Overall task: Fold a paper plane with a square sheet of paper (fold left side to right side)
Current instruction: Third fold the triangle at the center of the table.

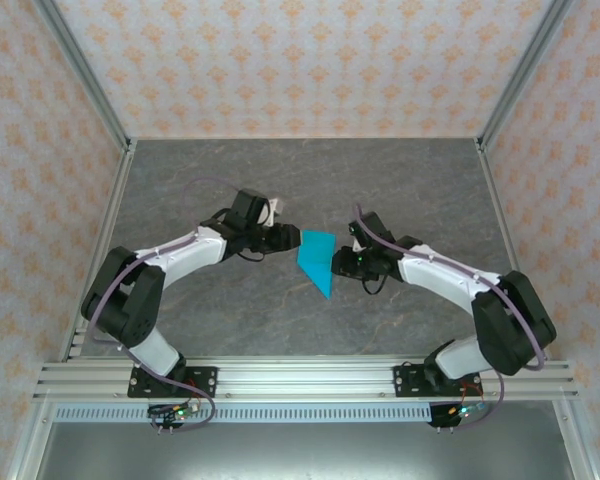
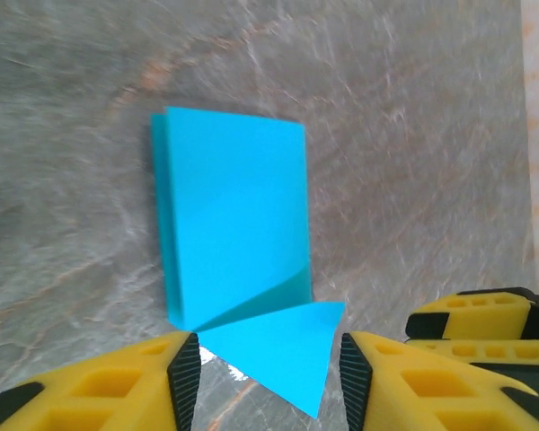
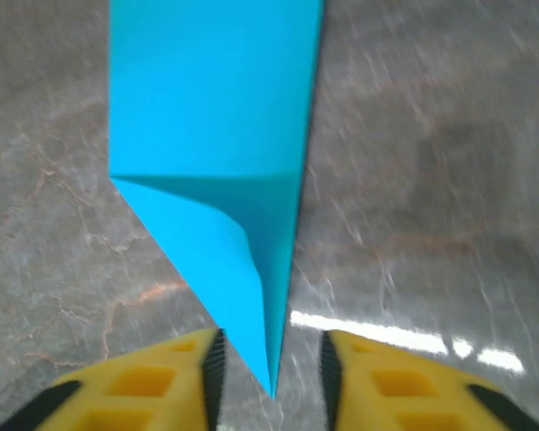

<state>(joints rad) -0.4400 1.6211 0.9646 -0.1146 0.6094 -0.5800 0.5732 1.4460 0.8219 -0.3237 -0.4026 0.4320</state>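
The cyan-blue sheet of paper (image 1: 317, 262) lies on the grey table, folded into a narrow dart with its point toward the arms' bases. My left gripper (image 1: 288, 238) sits at its left edge and my right gripper (image 1: 348, 258) at its right edge. In the left wrist view the folded paper (image 2: 234, 224) has a raised triangular flap between the jaws of my left gripper (image 2: 269, 377), which stand open without pinching it. In the right wrist view the paper's (image 3: 207, 108) pointed tip lies between the jaws of my right gripper (image 3: 271, 364), open with gaps on both sides.
The grey marbled table (image 1: 180, 180) is enclosed by patterned walls behind and on both sides. A metal rail (image 1: 300, 378) carrying both arm bases runs along the near edge. A yellow finger of the right gripper (image 2: 485, 323) shows in the left wrist view.
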